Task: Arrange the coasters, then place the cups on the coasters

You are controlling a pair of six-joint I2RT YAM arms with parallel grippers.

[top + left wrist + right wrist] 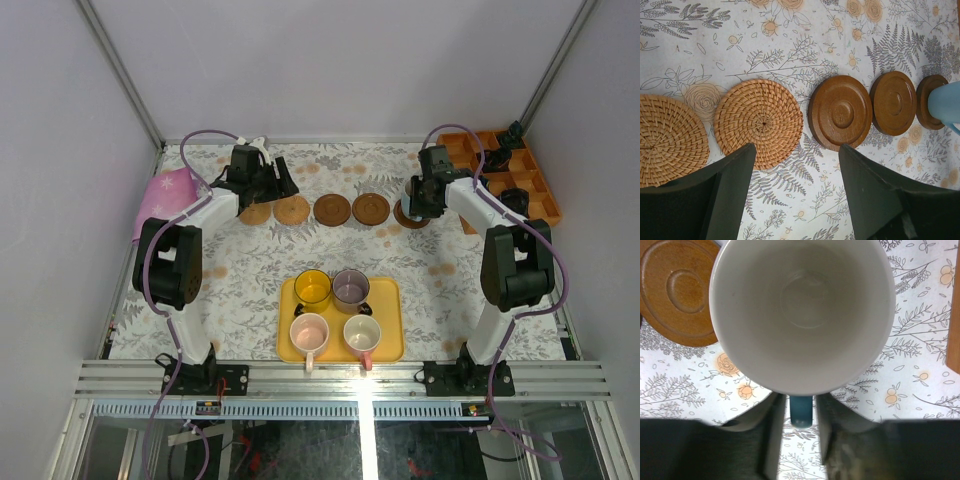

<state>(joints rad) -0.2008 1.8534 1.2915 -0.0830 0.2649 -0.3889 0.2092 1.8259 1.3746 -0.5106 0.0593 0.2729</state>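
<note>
Closest to the arm bases, a yellow tray (pixel 390 300) sits at the near edge of the worktop (pixel 240 290), between the two arms. Four cups stand upright on it in a square. The yellow cup (pixel 312 287) is back left and the purple-grey cup (pixel 351 287) back right. The left pink cup (pixel 309 331) and the right pink cup (pixel 361 332) stand in front, handles toward the near edge.

Farther back, a pink spotted item (pixel 165 195) lies at the left edge; I cannot tell what it is. Beside it the left gripper (pixel 796 155) hangs above the worktop, its fingers spread wide and holding nothing.

Five coasters lie flat in a row across the worktop. From the left come the first woven coaster (pixel 670 137) and the second woven coaster (pixel 759 122), just beside each other. Next are the first brown coaster (pixel 841 112), the second brown coaster (pixel 893 102) and the third brown coaster (pixel 930 100).

The blue cup (pixel 945 102), white inside, stands upright over that last coaster and hides its right part. Whether it sits centred there I cannot tell.

The right gripper (pixel 800 405) is over this cup, one finger on each side of the handle. A thin strip of cloth shows between each finger and the handle, so the fingers are parted, not pinching.

An orange compartment tray (pixel 540 195) fills the far right corner.
</note>
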